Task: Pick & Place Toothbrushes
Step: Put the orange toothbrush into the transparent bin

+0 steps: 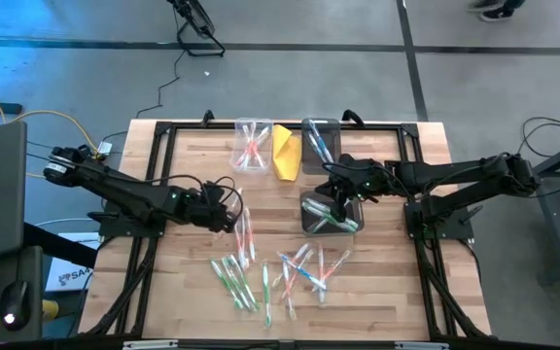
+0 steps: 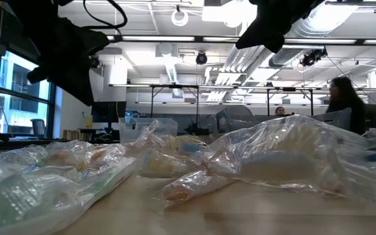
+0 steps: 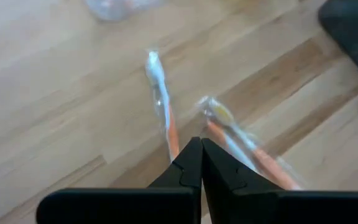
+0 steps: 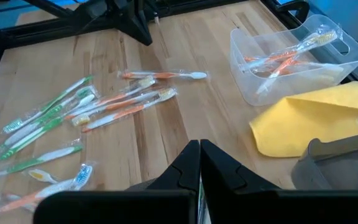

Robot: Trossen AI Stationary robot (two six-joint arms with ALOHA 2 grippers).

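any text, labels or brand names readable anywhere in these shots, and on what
No text can be read in full.
"SA...": a partial print on a white sheet under the table's left edge in the high view, cut off by the frame.
Toothbrushes: the wrappers show no legible print.
Clear bin, yellow cloth: no labels visible.
Room behind the table in the low view: no signs legible.

Two dark, matte, jointed arms with black cables looped along the links; left gripper (image 3: 201, 163) and right gripper (image 4: 199, 163) with flat black wedge-shaped fingers.
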